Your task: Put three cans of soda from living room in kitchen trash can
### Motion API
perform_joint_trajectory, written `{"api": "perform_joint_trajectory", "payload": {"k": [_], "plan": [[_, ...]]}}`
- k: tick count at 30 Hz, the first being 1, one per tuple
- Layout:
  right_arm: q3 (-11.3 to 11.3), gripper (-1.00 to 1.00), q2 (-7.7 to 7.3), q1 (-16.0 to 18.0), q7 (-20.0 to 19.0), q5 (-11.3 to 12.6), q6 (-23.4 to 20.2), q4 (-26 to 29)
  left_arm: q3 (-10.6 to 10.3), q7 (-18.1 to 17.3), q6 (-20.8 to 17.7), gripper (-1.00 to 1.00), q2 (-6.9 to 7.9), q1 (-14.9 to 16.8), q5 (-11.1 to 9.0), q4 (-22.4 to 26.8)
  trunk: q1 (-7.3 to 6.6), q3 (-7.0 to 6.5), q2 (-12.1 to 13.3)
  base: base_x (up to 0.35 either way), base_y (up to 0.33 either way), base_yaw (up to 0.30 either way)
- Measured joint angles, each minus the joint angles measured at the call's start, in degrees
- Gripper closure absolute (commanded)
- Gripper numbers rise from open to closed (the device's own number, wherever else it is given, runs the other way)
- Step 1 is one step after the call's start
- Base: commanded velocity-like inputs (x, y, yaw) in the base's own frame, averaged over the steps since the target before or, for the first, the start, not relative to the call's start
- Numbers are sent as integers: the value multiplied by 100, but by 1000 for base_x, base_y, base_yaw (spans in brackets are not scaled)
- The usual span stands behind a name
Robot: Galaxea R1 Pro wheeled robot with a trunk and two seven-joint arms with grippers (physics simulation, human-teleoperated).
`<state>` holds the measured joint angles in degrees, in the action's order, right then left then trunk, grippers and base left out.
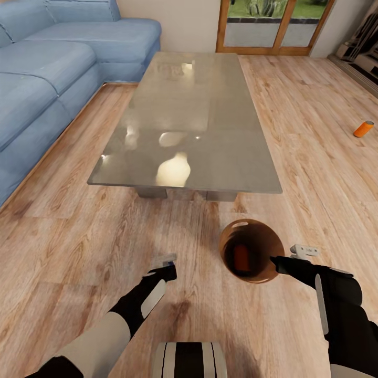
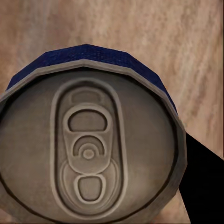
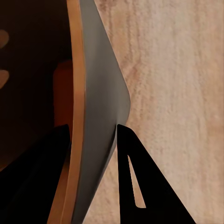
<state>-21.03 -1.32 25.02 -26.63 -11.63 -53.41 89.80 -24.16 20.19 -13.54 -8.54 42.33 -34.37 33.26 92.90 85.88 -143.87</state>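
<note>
Bin [image 1: 251, 252]: near table [image 1: 189, 126], right gripper [image 3: 95, 140] pinching its rim, carried for collecting; orange can [image 1: 242, 257] inside. Blue can [image 2: 88, 144]: pinched in left gripper [image 1: 169, 265], beside bin, likely next in. Second orange can [image 1: 363, 128]: on floor, well apart from bin.

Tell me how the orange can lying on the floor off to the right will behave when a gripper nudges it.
The orange can lies on its side on bare wood floor, so a nudge across its length would probably send it rolling. It looks small and smooth-walled, so it is likely light and could slip from a loose pinch. Nothing stands beside it to stop a roll.
</note>
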Motion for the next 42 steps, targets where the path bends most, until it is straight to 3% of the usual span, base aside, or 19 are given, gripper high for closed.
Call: {"api": "perform_joint_trajectory", "payload": {"k": [3, 6, 9, 12, 13, 17, 21, 24, 31, 33, 37, 42], "plan": [[-7, 100, -2, 1, 1, -10, 2, 0, -7, -4, -297, 100, 21, -3, -7, 146, 0, 0, 0, 0, 0, 0], [-9, 100, -5, 0, 1, -14, 3, 0, -6, -43, -623, 100, 149, -4, -13, 341, 0, 0, 0, 0, 0, 0], [-9, 100, -8, 1, 0, -13, 1, 0, -8, -186, -1020, 100, 444, -9, -54, 723, 0, 0, 0, 0, 0, 0], [-7, 100, -9, 1, 1, -23, 2, 0, -9, -916, -1796, 100, 848, -31, -111, 1427, 0, 0, 0, 0, 0, 0], [-8, 100, -9, 1, 1, -22, 2, 0, -10, -1070, -1946, 100, 919, -38, -115, 1571, 0, 0, 0, 0, 0, 0], [-4, 100, -9, 1, 0, -32, 0, 0, -9, -1919, -2818, 100, 1485, -38, -132, 2682, -1, 0, 0, 0, 0, 0], [-8, 100, -9, 1, 1, -54, 2, 0, -10, -2405, -3329, 100, 1914, -39, -251, 3522, 0, 0, 0, 0, 0, 0], [-7, 100, -9, 2, 0, -55, 2, 0, -10, -2643, -3517, 100, 2087, -45, -358, 3920, 0, 0, 0, 0, 0, 0], [-5, 100, -9, 0, 1, -68, 3, 0, -22, -2917, -3667, 100, 2167, -49, -684, 4161, 0, 0, 0, 0, 0, 0], [-6, 100, -9, 1, 0, -64, 2, 0, -25, -3159, -3689, 100, 2175, -49, -757, 4172, 0, 0, 0, 0, 0, 0], [-8, 100, -9, 1, 0, -61, 1, 0, -33, -3518, -3783, 100, 2177, -49, -771, 4178, 0, 0, 0, 0, 0, 0], [-6, 100, -17, 2, 0, -71, -4, 0, -43, -3626, -3980, 100, 2172, -49, -766, 4193, 0, 0, 0, 0, 0, 0]]}}
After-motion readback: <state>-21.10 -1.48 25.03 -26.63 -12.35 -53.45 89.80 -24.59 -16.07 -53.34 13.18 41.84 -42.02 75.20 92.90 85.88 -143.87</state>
